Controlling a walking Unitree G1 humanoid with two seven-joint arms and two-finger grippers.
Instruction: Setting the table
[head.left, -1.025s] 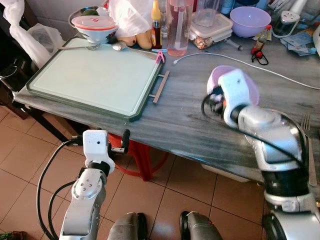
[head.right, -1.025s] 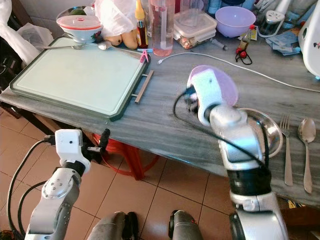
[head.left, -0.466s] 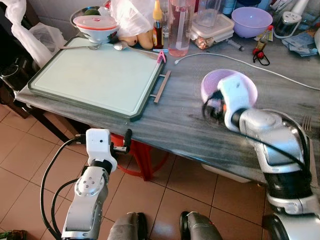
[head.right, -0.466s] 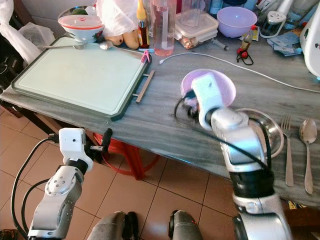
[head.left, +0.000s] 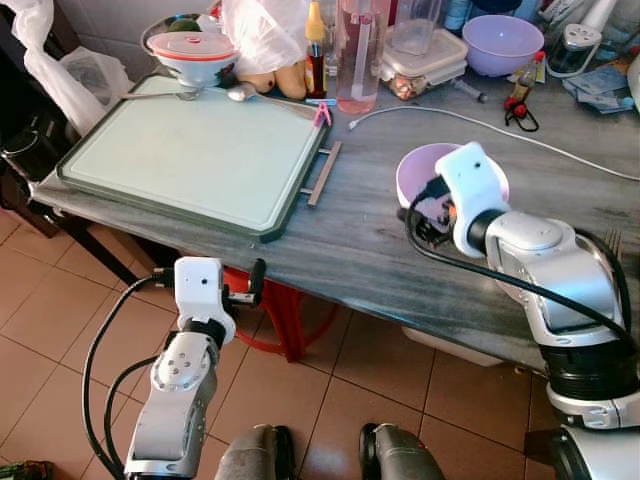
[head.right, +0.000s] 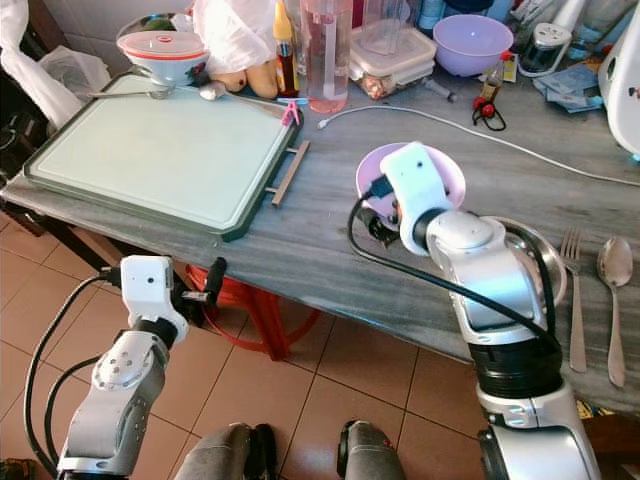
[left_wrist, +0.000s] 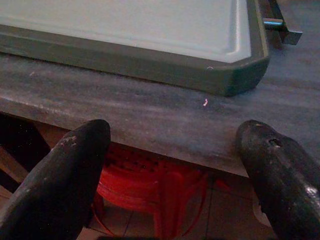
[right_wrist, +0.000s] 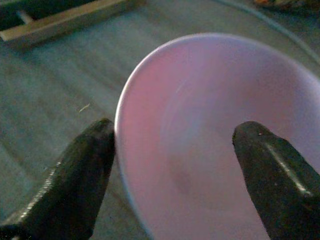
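The right tool sat at centre frame with fingers spread apart over the lilac bowl on the grey counter, apparently setting it beside the steel plate. The left tool hung open, lower left.

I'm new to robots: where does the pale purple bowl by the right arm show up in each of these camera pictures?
Left eye view: pale purple bowl right of centre, behind the right gripper.
Right eye view: centre, on the grey table.
Left wrist view: the bowl isn't there.
Right wrist view: between the black fingers, fingers open.
Shared landmark: the green tray, left of the bowl.
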